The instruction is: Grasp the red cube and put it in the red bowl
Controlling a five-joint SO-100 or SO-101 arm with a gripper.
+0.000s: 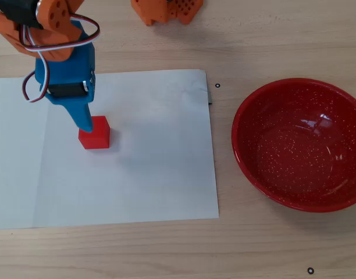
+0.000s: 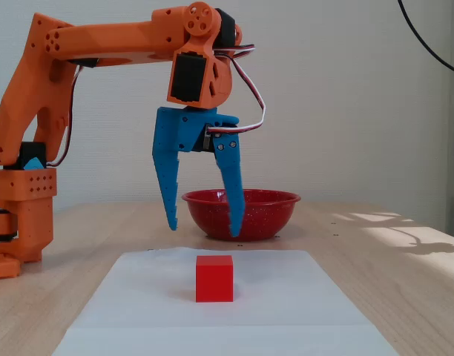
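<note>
The red cube [image 1: 95,135] [image 2: 214,278] rests on a white paper sheet [image 1: 143,163] [image 2: 271,297]. My blue gripper [image 1: 79,113] [image 2: 204,230] hangs open just above it and holds nothing. In the fixed view its two fingertips stand wider apart than the cube and end a little above the cube's top. From overhead, one finger tip overlaps the cube's upper left corner. The red bowl [image 1: 300,145] [image 2: 268,211] is empty. It stands off the sheet, on the right in the overhead view and behind the gripper in the fixed view.
The orange arm base [image 1: 166,10] [image 2: 19,215] stands at the table's top edge in the overhead view and at the left in the fixed view. Bare wooden table [image 1: 224,244] surrounds the sheet. A black cable [image 2: 427,41] hangs at the fixed view's upper right.
</note>
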